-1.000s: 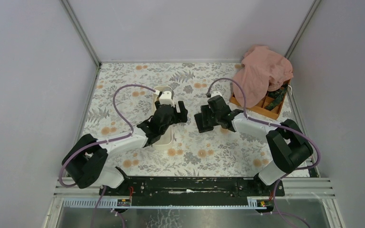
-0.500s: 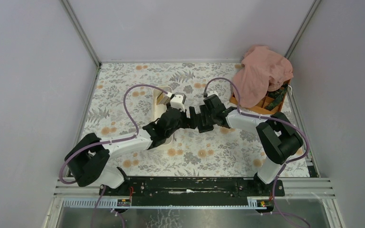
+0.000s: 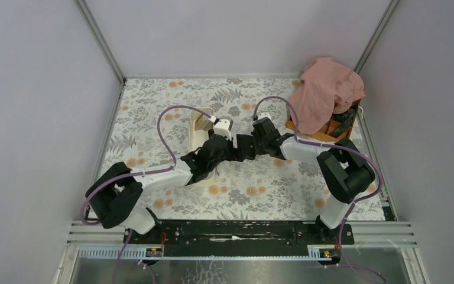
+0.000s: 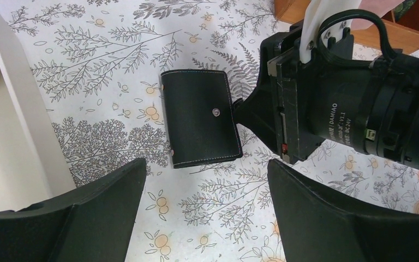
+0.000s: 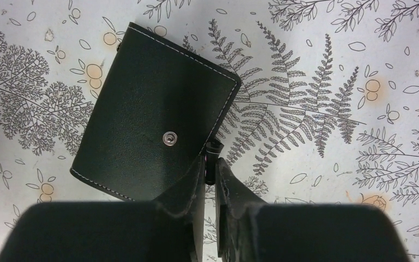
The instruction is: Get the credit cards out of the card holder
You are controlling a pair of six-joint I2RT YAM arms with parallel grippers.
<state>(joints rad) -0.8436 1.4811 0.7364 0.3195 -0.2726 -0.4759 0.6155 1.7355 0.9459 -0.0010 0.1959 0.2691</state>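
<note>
On the worktop [image 3: 260,183], the right hand [image 5: 211,161] pinches the card holder [image 5: 153,125] at its right edge; the left hand [image 4: 206,164] hovers wide open, empty.

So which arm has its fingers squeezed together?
The right arm's fingers: they're pinched together on the black card holder's edge. The left arm's fingers stand wide apart.

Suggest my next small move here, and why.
Probably lower the open left gripper onto the card holder's free edge and pin it. The right gripper looks pinched on one edge. The holder is shut, its snap showing, and lies loose on the table, so pulling alone would likely just drag it.
</note>
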